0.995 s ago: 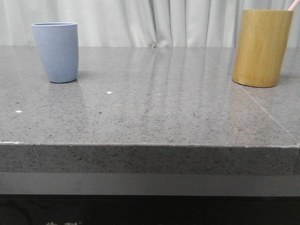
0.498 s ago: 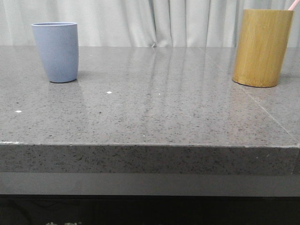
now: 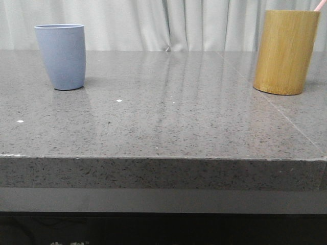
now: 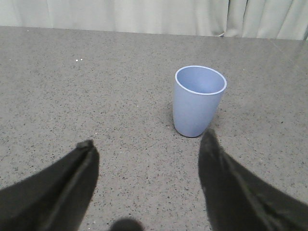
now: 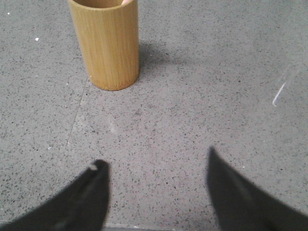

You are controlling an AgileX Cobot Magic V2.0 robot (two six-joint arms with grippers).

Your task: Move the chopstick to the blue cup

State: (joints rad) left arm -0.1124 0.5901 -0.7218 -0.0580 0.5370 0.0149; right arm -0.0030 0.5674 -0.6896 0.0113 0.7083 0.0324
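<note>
Front view, across my grey speckled stone table [image 3: 168, 122]: the blue cup [image 3: 61, 56] stands upright on the far left, the bamboo holder [image 3: 285, 52] upright on the far right, the two well apart with a broad bare stretch of tabletop between them. The table's near edge runs straight across the frame below both vessels, and its thick front face drops to a dark band underneath. The chopstick [image 3: 320, 5] shows as a pale pink tip slanting out over the holder's rim at the upper right corner; the rest of it is hidden inside. A seam in the stone runs diagonally from near the holder's base toward the right end of the near edge. Pale pleated curtains [image 3: 168, 23] close off the room behind the table's far edge. From my left wrist, my left gripper [image 4: 149, 151] hangs with its dark fingers spread wide and nothing between them, the blue cup just beyond, empty as far as its mouth shows. From my right wrist, my right gripper [image 5: 156, 168] is likewise spread wide and holds nothing, with the bamboo holder ahead and open tabletop between. A few small white specks dot the surface near the blue cup.
</note>
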